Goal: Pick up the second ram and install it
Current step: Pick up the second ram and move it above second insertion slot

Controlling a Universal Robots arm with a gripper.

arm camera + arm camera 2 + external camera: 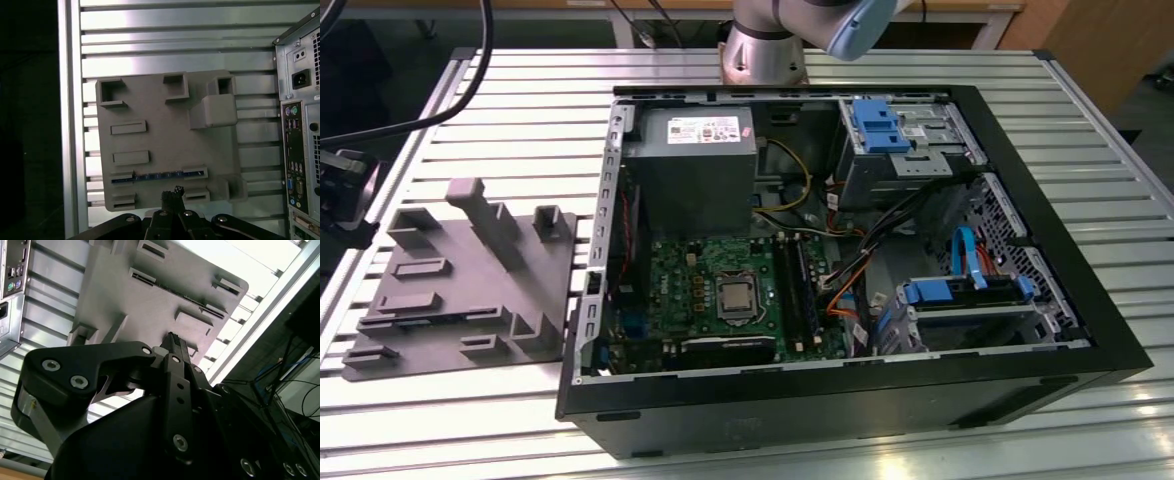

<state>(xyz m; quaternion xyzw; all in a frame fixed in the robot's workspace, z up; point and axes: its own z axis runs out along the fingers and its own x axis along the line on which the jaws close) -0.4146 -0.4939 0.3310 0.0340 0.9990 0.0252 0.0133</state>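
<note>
**First wrist view: gripper pinched shut over the tray, memory stick standing in its slot**

In the first wrist view the gripper [172, 191] hangs over one edge of the grey tray [160, 135]. Its fingers are pressed together with nothing between them. The memory stick [156, 176] stands on its long edge in a long slot of the tray, well below the fingertips and not touching them.

The second wrist view looks along the gripper [172, 337] from behind. The narrow tips meet, and the tray [150, 295] lies beyond them.

The exterior view takes in the wider scene. The tray [454, 290] sits on the slatted table [520, 100]. The computer case [854, 410] lies open beside the tray, on the exterior view's right, with its circuit board [720, 290] facing up. The arm [767, 40] rises beyond the case.

The first wrist view shows the sockets on the case's back panel [300, 125], which faces the tray.
</note>
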